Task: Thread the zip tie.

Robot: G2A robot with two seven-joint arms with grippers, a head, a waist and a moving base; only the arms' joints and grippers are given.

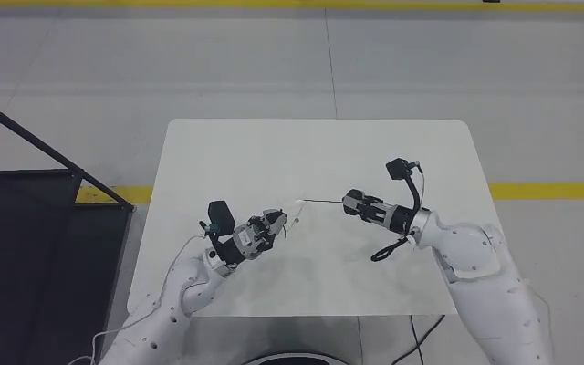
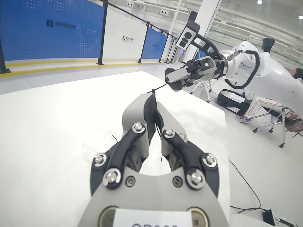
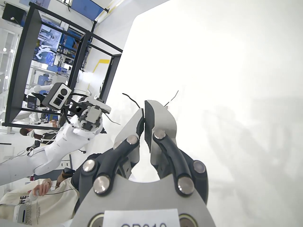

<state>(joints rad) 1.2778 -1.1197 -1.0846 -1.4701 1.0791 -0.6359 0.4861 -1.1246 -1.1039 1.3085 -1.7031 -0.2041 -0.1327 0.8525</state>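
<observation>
With your left jaws and right jaws both clamped on the zip tie [image 2: 153, 91], steady the left and feed straight.

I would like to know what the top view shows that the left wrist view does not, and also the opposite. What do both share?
The top view gives the whole outline of the table, with the left gripper and right gripper apart over it. The left wrist view gives, close up, the left gripper's black pads pressed shut on the zip tie. Both show the tie sticking out of the right gripper toward the left one.
</observation>
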